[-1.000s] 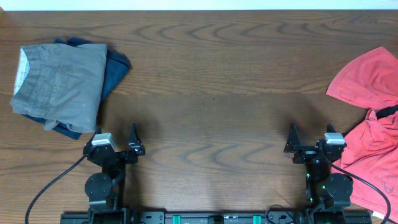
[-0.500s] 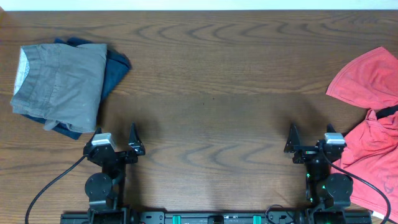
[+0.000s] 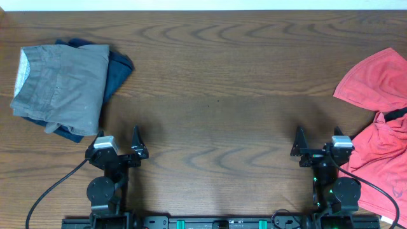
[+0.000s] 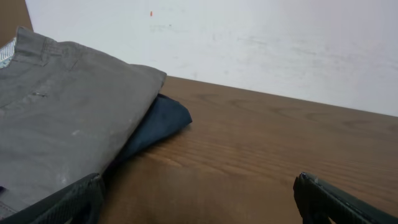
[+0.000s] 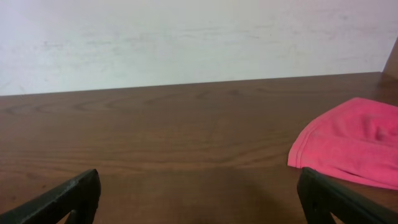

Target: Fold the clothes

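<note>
Nothing has moved since the earlier frames: both arms sit parked at the near edge of the desk, and the cloth lies as it did. By that stillness, one fold looks finished and the next has not begun.

Nearest, the left gripper (image 3: 137, 145) and right gripper (image 3: 299, 145) point towards the far edge. Each wrist view shows its fingers spread wide with nothing between them.

Just beside the right arm, the red garment (image 3: 375, 86) lies crumpled along the right edge, running from the near right corner to well past mid-depth and partly out of frame. Its long axis runs near to far, and a rounded lobe points in towards the desk's middle.

Towards the far left corner, the grey trousers (image 3: 60, 86) lie folded on a dark blue garment (image 3: 119, 65), waistband facing the left edge.
</note>
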Tool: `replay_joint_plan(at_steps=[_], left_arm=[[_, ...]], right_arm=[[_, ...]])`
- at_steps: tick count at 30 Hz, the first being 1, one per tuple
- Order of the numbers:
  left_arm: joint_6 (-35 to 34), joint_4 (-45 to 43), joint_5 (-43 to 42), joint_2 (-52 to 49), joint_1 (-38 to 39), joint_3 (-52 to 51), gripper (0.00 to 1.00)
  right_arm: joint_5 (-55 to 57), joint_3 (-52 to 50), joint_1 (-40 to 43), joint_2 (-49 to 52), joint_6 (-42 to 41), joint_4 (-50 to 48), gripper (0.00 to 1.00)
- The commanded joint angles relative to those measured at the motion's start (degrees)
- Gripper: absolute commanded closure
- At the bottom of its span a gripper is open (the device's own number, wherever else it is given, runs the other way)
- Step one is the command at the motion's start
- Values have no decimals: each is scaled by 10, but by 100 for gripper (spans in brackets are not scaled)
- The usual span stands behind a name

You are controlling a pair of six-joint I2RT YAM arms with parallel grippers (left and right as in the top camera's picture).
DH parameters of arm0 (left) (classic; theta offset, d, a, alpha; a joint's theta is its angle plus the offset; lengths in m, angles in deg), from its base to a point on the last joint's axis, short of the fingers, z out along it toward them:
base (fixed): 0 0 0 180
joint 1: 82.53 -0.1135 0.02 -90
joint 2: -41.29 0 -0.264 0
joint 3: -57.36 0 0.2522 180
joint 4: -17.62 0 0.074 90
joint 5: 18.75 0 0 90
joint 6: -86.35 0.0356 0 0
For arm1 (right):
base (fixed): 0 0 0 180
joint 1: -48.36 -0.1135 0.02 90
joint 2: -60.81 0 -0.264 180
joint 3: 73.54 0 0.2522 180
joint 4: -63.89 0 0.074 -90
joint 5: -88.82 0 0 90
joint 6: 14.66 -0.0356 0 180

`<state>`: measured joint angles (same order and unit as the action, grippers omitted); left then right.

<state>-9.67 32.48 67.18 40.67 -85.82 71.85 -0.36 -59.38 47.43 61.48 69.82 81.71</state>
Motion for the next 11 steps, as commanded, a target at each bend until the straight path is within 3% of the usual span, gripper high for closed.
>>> replay_joint_plan(at_steps=[1, 11], left_arm=[[-5, 25, -14, 4, 2, -5, 2], [-5, 25, -14, 4, 2, -5, 2]], right_arm=[[-2, -1, 6, -4, 7, 2, 1], [-2, -1, 6, -4, 7, 2, 1]])
